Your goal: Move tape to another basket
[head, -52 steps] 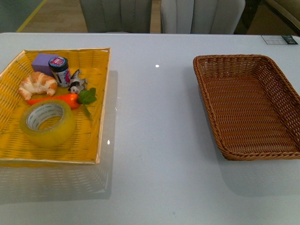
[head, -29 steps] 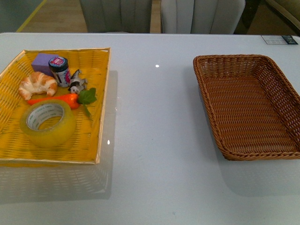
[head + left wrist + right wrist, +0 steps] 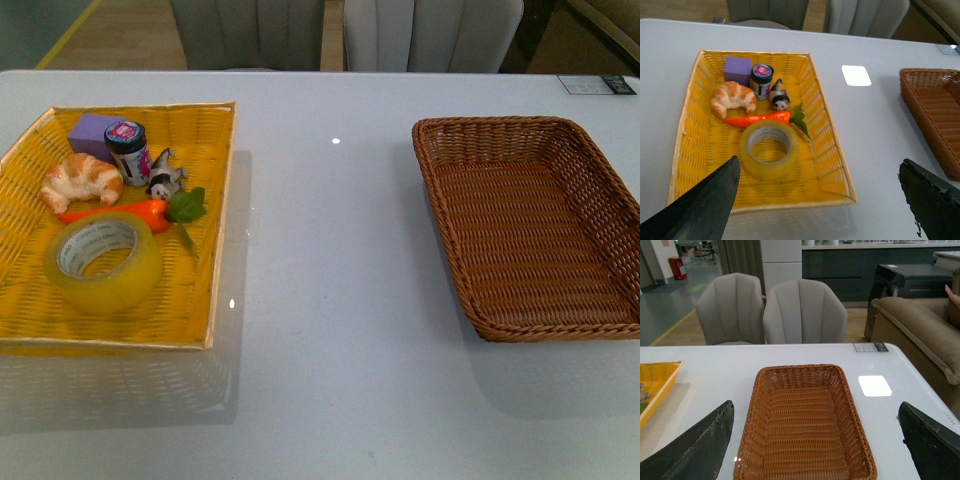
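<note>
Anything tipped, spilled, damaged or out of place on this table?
Nothing stands out. The tape lies flat in the yellow tray beside the carrot, and the brown basket sits level and undamaged with nothing in it.

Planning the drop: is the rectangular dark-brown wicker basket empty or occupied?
Empty. The dark-brown wicker basket shows only bare weave across its floor in both the front and right wrist views.

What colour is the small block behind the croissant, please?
Purple; the small block shows best in the left wrist view.
</note>
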Available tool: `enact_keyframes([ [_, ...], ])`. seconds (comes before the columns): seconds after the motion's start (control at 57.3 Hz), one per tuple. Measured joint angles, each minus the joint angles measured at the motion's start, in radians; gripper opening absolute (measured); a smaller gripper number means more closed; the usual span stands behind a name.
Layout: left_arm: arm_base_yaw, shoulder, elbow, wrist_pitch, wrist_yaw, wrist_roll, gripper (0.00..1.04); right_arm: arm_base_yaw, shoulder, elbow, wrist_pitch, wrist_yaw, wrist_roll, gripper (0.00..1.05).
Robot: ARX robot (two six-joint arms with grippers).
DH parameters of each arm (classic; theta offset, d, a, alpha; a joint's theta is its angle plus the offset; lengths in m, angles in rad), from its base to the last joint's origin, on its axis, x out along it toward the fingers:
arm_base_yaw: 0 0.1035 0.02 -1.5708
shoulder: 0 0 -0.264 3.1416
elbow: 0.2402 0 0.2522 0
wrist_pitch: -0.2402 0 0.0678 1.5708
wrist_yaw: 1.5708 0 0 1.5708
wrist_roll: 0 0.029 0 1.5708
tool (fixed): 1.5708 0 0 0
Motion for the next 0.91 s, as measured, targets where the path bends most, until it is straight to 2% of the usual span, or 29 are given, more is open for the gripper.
enact_keyframes([
  [0.122,-0.026,0.405,0.081,0.289,-0.053,0.008,0.96,0.0,0.0,0.0,0.0,0.0,0.0,0.96],
  [0.279,-0.038,0.767,0.186,0.435,-0.108,0.027,0.96,0.0,0.0,0.0,0.0,0.0,0.0,0.96],
  [0.524,-0.023,1.118,0.336,0.476,-0.171,0.071,0.96,0.0,0.0,0.0,0.0,0.0,0.0,0.96],
  [0.908,-0.003,1.383,0.524,0.443,-0.211,0.096,0.96,0.0,0.0,0.0,0.0,0.0,0.0,0.96],
])
